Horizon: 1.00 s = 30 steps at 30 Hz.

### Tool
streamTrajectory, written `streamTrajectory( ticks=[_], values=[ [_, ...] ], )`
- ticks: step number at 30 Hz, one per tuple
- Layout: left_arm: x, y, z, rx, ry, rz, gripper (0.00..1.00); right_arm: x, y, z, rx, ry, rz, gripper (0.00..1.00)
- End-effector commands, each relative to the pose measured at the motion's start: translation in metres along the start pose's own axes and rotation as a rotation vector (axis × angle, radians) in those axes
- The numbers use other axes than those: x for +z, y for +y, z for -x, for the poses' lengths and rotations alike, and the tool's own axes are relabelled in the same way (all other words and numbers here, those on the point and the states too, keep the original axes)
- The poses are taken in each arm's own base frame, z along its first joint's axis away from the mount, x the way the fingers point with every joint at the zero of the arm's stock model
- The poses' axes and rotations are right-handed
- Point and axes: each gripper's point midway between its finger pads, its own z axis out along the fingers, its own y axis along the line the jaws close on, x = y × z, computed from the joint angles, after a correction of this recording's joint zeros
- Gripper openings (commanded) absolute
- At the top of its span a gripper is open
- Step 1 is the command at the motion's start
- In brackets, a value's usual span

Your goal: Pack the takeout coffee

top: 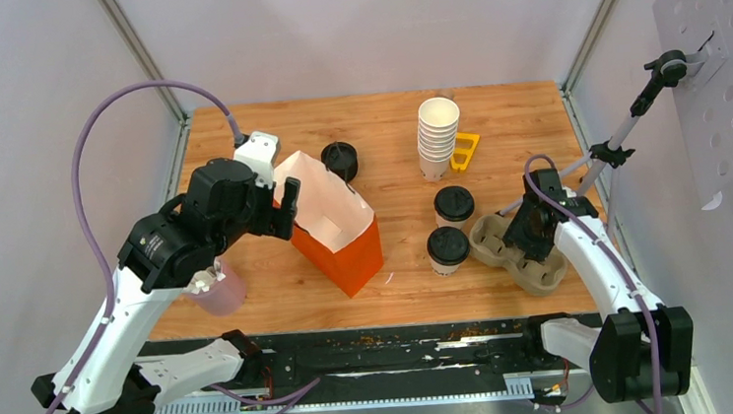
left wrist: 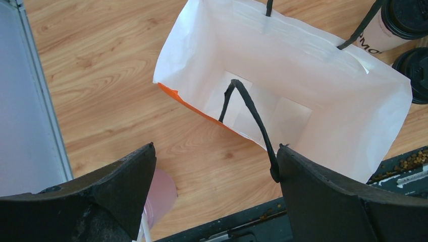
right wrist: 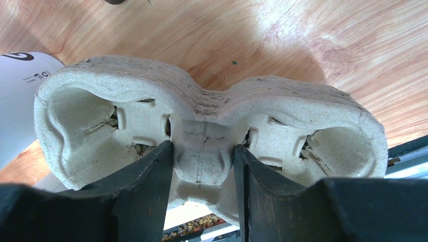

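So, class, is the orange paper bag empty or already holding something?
Empty: the left wrist view looks into the bag, showing only its white walls and floor; both lidded cups stand outside.

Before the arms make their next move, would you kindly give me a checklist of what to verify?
1. The orange bag stands open and empty: ok.
2. Bag mouth unobstructed: not ok, a black handle droops into it.
3. The left gripper open, holding nothing, above the bag: ok.
4. The right gripper closed on the pulp carrier at its middle ridge: ok.
5. Only one carrier gripped: cannot tell; its rim looks layered.
6. Both lidded cups upright beside the carrier: ok.
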Motion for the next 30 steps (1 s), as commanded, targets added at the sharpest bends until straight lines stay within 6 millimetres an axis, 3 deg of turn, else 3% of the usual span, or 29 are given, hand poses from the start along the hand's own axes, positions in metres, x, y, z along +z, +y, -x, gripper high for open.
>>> streamTrajectory(
  ticks=[1, 12, 16, 21, 30],
  values=[
    [-0.007, 0.003, 0.008, 0.007, -0.035, 0.0, 0.95, -0.015, 0.007, 0.016, -0.009, -0.059, 0.04, 0.42],
    [-0.003, 0.003, -0.002, 0.016, -0.019, -0.001, 0.94, -0.025, 0.008, 0.017, -0.013, -0.075, 0.062, 0.42],
    [-0.006, 0.004, 0.002, 0.009, -0.035, 0.002, 0.94, -0.025, 0.009, 0.019, -0.016, -0.073, 0.059, 0.47],
    [-0.009, 0.006, 0.001, 0.002, -0.041, 0.007, 0.94, -0.022, 0.008, 0.018, -0.046, -0.05, 0.04, 0.4],
    [-0.01, 0.004, 0.002, -0.006, -0.047, -0.006, 0.94, -0.029, 0.001, 0.014, -0.081, -0.029, 0.014, 0.47]
  ],
)
